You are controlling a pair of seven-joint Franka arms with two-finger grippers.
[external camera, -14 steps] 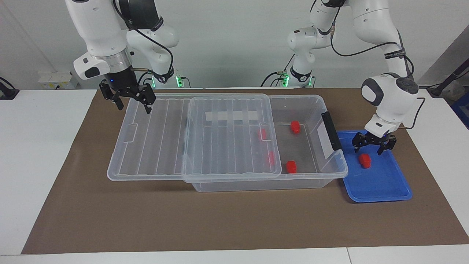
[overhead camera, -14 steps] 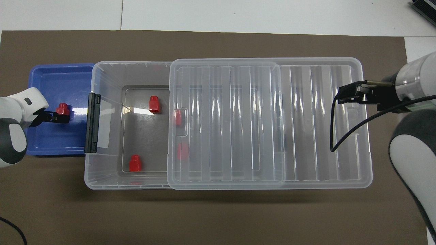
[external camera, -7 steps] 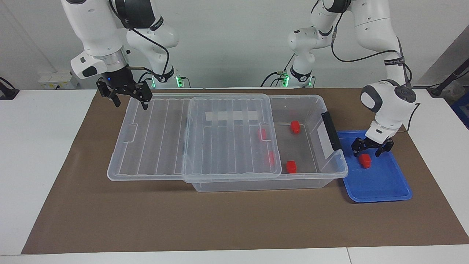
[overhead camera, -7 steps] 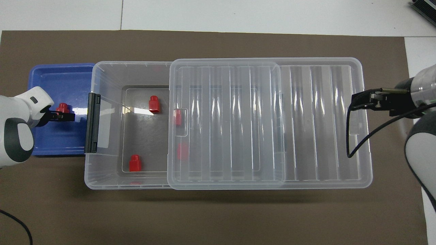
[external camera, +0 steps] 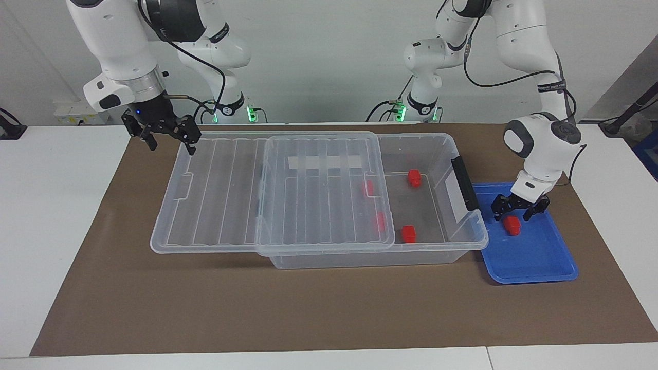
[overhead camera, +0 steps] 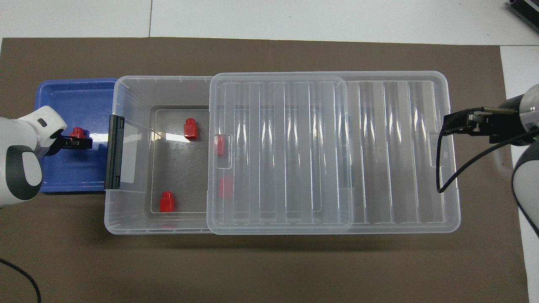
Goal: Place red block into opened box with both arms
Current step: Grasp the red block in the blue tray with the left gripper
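Note:
A red block [external camera: 512,226] [overhead camera: 77,132] lies in the blue tray [external camera: 540,257] [overhead camera: 63,92]. My left gripper [external camera: 510,218] [overhead camera: 82,142] is down over it, open, one finger on each side of the block; I cannot tell whether they touch it. The clear box [external camera: 462,241] [overhead camera: 126,82] stands mid-table. Its ribbed lid [external camera: 221,195] [overhead camera: 379,147] is slid toward the right arm's end, so the end by the tray is uncovered. My right gripper [external camera: 172,146] [overhead camera: 447,123] hangs open in the air over the lid's edge at the right arm's end.
Two red blocks [external camera: 414,178] [external camera: 408,233] lie on the box's uncovered floor, and two more [external camera: 367,188] [external camera: 380,221] show through the lid. A black latch bar [external camera: 464,182] sits on the box's end beside the tray. A brown mat [external camera: 329,308] covers the table.
My left gripper has come down around the red block in the tray. My right gripper has moved from over the lid toward the right arm's end of the table.

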